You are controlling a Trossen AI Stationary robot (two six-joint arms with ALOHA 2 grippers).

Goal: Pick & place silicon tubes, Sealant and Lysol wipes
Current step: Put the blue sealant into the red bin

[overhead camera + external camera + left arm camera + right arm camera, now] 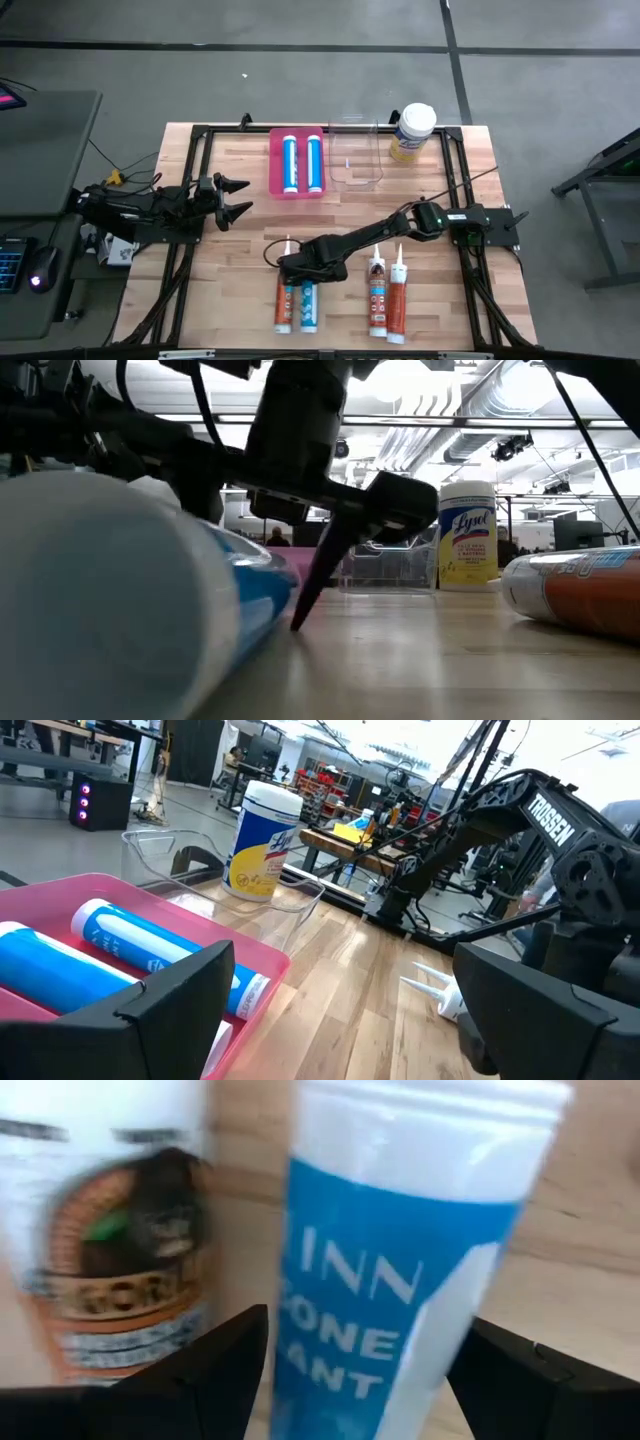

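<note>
Right gripper (297, 268) is down low at about 6 o'clock of table centre, over the nozzle ends of two cartridges lying side by side near the front edge. Its fingers stand wide apart, one each side of the blue-and-white silicone tube (400, 1270); right wrist view shows a gap btwn the left finger and the tube, so nothing is clamped. Whether a pad touches the tube can't be told. Next to it lies an orange-labelled cartridge (110, 1240), outside the fingers. In the low view one dark fingertip (310, 595) reaches down to the wooden table (440, 310), just beside the blue tube.

Left gripper (232, 198) waits at approx 9 o'clock, fingers spread fully, holding nothing, pointed toward table centre.

Lysol wipes (412, 131) stand upright at about 1 o'clock, near the back edge, just beside a clear plastic container (356, 155) at 12 o'clock. Pink tray (274, 160) at about 11 o'clock holds two blue tubes (302, 163) lying parallel.

Two more orange cartridges (386, 298) lie at roughly 5 o'clock, nozzles pointing toward the back, well apart from the right gripper's pair.
</note>
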